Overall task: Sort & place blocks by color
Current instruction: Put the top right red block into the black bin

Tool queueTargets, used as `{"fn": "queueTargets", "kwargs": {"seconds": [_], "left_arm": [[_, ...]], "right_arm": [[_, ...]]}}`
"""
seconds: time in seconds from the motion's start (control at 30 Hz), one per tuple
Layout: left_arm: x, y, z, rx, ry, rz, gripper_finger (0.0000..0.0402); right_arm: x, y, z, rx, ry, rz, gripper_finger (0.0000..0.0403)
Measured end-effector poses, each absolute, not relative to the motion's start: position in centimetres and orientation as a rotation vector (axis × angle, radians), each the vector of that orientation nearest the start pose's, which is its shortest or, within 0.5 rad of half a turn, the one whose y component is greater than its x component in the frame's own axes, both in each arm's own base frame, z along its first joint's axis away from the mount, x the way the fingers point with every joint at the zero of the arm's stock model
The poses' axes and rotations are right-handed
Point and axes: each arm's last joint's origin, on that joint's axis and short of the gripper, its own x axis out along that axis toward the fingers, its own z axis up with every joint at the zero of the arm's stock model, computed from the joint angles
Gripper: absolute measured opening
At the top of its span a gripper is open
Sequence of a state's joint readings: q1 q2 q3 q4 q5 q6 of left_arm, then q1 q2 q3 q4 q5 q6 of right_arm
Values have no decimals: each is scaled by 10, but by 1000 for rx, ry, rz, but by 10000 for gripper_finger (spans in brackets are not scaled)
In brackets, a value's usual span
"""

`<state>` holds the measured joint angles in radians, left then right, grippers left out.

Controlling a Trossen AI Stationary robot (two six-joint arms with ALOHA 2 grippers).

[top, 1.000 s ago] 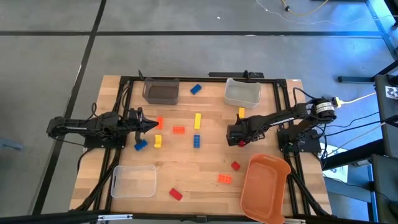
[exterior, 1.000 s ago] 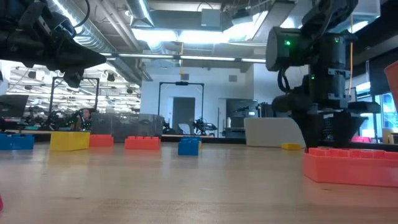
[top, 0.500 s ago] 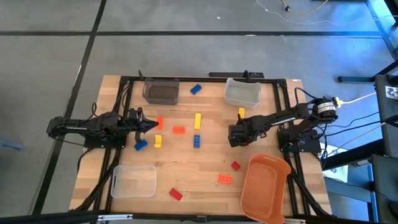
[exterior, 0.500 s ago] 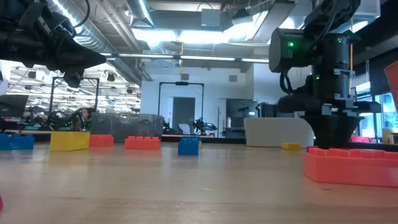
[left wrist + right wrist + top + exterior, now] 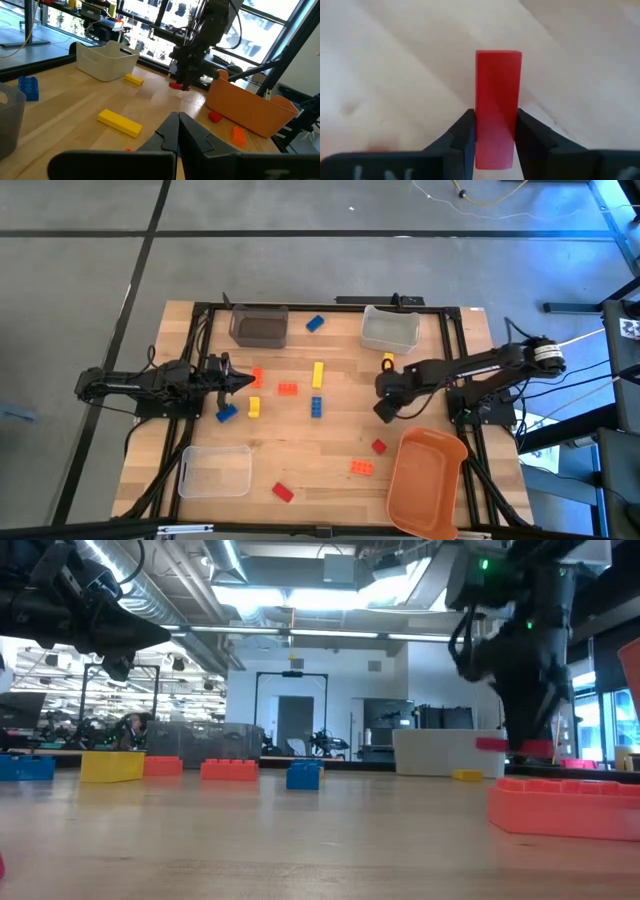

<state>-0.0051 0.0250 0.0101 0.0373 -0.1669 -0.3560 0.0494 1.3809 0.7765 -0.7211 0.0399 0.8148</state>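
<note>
Small studded blocks lie scattered on the wooden table: blue [image 5: 315, 323], yellow [image 5: 318, 373], orange [image 5: 287, 389], red [image 5: 379, 446] and others. My right gripper [image 5: 385, 410] hangs over the table's right middle, shut on a red block [image 5: 498, 75], which also shows in the low view [image 5: 515, 745] and the left wrist view [image 5: 179, 86]. My left gripper [image 5: 245, 383] waits at the left side above the table, its fingers [image 5: 170, 131] shut on nothing. My right gripper pinches the red block between its two fingers, which press on the block's two long sides [image 5: 479, 120]. The fingers come from above, pointing down. The block is lifted clear of the table and lies level [image 5: 515, 745], one end reaching out past the fingertips.
A dark bin [image 5: 259, 326] and a pale bin [image 5: 390, 329] stand at the far edge. A clear bin [image 5: 215, 470] sits at the near left, an orange bin [image 5: 427, 480] at the near right. An orange block [image 5: 565, 805] lies close to the low camera.
My right gripper has risen from the table with the red block between its fingers, and the block now hangs clear above the wood. The gripper has also drifted slightly toward the table's right and near side. My left arm has kept still.
</note>
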Motion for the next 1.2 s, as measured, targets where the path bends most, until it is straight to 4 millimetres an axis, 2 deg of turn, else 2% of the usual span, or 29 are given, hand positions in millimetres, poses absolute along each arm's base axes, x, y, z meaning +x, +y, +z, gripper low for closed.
{"fn": "queueTargets", "kwargs": {"seconds": [0.07,0.23,0.37,0.53,0.67,0.83,1.03,1.2], "left_arm": [[98,4,169,-357,-51,156,0],[98,4,169,-364,-53,162,0],[98,5,169,-358,-53,163,0],[97,7,173,-363,-115,256,0],[95,10,183,-383,-242,345,0],[95,11,184,-423,-263,359,10],[100,11,180,-549,-235,351,84],[103,11,186,-626,-299,327,152]], "right_arm": [[236,11,189,594,1130,-404,102],[255,5,205,650,630,-92,102],[261,-9,212,659,219,-25,102],[260,-20,232,610,-57,20,102],[260,-19,236,585,-88,38,102],[260,-19,234,590,-70,37,102],[260,-19,234,591,-69,37,102],[260,-19,234,591,-66,44,102]]}}
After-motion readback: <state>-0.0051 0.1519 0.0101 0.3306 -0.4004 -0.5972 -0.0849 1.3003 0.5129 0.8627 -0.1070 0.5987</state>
